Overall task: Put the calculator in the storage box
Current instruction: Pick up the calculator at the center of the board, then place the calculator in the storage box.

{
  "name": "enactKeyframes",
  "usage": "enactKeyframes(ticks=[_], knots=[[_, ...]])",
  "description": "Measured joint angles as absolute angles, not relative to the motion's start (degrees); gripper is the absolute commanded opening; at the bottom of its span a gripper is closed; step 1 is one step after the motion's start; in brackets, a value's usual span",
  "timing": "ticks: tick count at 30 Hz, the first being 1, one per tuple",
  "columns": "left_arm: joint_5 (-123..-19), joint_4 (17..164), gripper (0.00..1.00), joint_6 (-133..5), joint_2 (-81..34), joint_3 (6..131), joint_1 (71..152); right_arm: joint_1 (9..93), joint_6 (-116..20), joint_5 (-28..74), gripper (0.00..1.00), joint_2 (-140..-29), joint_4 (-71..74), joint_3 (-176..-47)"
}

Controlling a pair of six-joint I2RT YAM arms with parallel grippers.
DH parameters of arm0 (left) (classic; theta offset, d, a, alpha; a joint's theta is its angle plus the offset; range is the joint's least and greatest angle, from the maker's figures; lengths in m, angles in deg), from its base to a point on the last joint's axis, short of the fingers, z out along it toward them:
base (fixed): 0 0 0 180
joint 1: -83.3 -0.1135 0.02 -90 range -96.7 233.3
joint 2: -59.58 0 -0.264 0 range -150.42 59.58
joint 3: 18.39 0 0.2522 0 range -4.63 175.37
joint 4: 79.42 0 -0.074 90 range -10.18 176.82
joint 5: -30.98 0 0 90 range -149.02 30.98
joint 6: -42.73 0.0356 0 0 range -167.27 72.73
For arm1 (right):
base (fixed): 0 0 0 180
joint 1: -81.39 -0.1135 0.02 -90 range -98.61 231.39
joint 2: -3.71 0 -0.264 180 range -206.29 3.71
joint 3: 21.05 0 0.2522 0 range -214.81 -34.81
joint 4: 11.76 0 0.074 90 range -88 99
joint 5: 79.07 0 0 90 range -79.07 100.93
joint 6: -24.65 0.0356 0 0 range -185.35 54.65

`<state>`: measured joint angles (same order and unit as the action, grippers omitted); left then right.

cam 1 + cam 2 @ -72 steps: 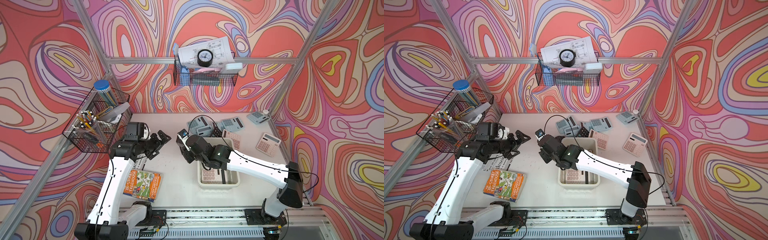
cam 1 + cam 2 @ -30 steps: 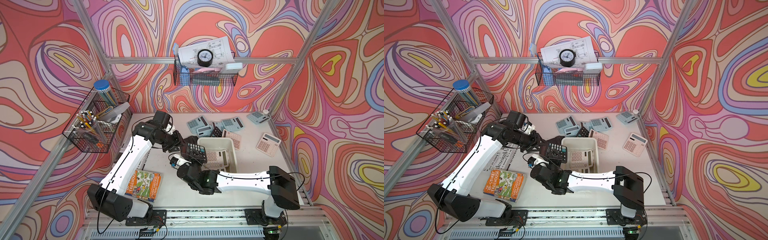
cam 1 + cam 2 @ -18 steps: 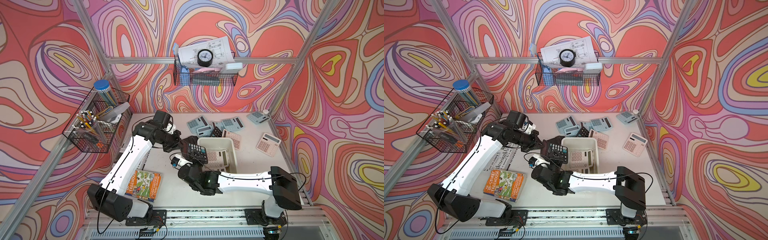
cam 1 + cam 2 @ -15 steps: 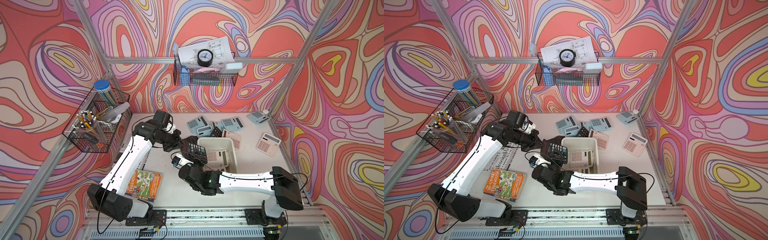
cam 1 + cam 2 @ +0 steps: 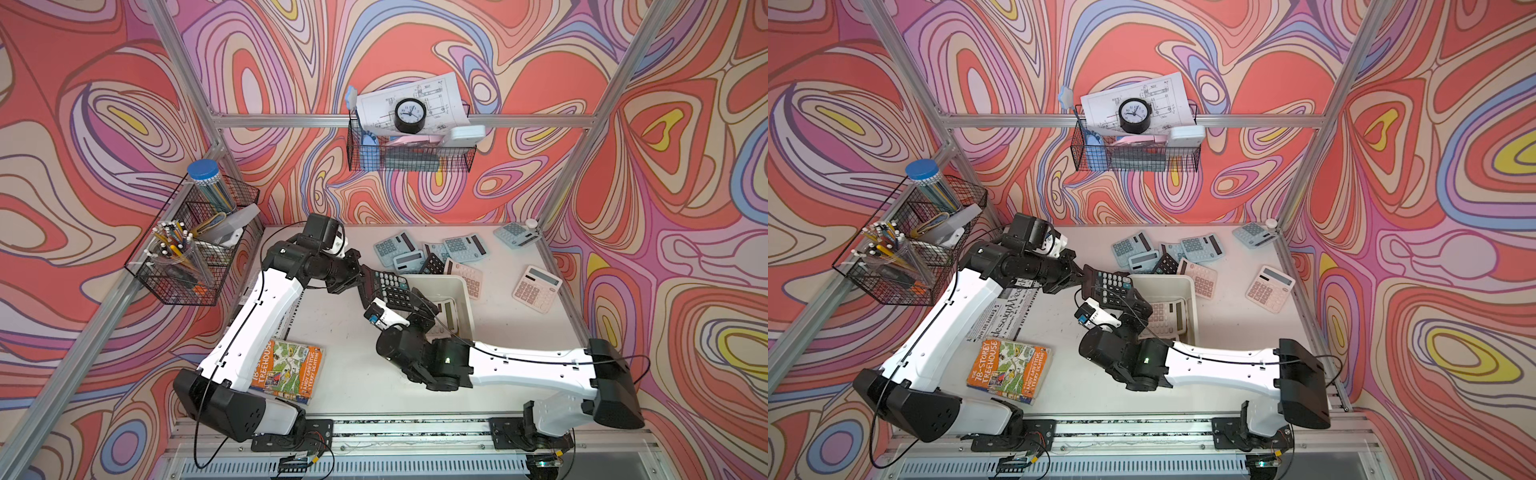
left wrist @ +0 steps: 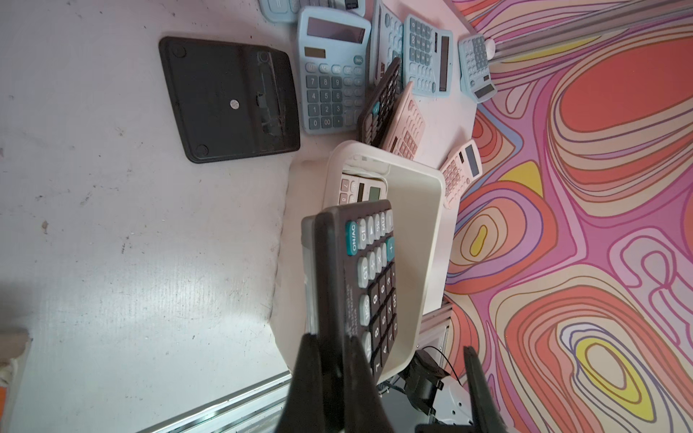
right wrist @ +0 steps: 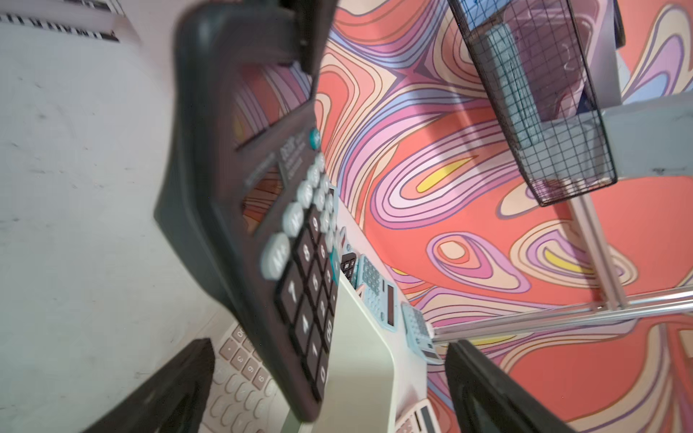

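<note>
A black calculator (image 5: 386, 286) (image 5: 1113, 286) hangs tilted over the far-left corner of the cream storage box (image 5: 467, 299) (image 5: 1192, 299). My left gripper (image 5: 361, 282) (image 6: 332, 343) is shut on the display end of the calculator (image 6: 360, 270). My right gripper (image 5: 419, 303) (image 7: 326, 356) stands open at the keypad end; its fingers (image 7: 195, 360) are spread wide and clear of the calculator (image 7: 262, 187). A pink calculator (image 6: 360, 187) (image 7: 240, 367) lies inside the box (image 6: 416, 225).
Several blue calculators (image 5: 395, 247) and pink calculators (image 5: 536, 289) lie behind and to the right of the box. A black calculator (image 6: 228, 97) lies face down. A book (image 5: 286, 365) and a newspaper (image 5: 1000, 307) are at the left. Wire baskets (image 5: 195, 249) (image 5: 411, 153) hang on the walls.
My left gripper has closed on the black calculator. My right gripper has opened wide and let go of it. The calculator has stayed over the box corner.
</note>
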<state>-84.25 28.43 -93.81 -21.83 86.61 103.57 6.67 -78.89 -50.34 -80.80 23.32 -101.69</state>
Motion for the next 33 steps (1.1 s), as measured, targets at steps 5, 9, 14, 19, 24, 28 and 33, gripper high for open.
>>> enactKeyframes(ticks=[5, 9, 14, 19, 24, 28, 33], knots=[[-81.1, 29.2, 0.00, -93.7, -21.6, 86.6, 103.6, 6.9, -69.3, -45.6, 0.98, -71.1, 27.8, -100.0], [-80.4, 32.8, 0.00, -93.8, -19.5, 84.0, 103.7, 8.9, -61.9, -41.9, 0.98, -64.6, 31.3, -99.3], [-79.7, 35.4, 0.00, -93.7, -18.2, 82.1, 106.4, 17.3, -52.6, -35.5, 0.98, -59.3, 36.2, -99.3], [-78.4, 37.6, 0.00, -93.6, -18.2, 82.1, 111.9, 28.0, -44.7, -27.9, 0.98, -57.0, 41.9, -100.0], [-76.0, 38.9, 0.00, -93.1, -18.2, 82.1, 117.4, 37.3, -39.3, -20.9, 0.98, -57.8, 47.0, -101.9], [-74.4, 41.1, 0.00, -93.2, -18.3, 81.2, 121.0, 42.1, -36.6, -16.6, 0.98, -59.2, 50.0, -102.6], [-72.0, 44.6, 0.00, -93.6, -21.3, 79.8, 125.0, 47.9, -34.3, -11.2, 0.98, -59.4, 51.7, -102.6]])
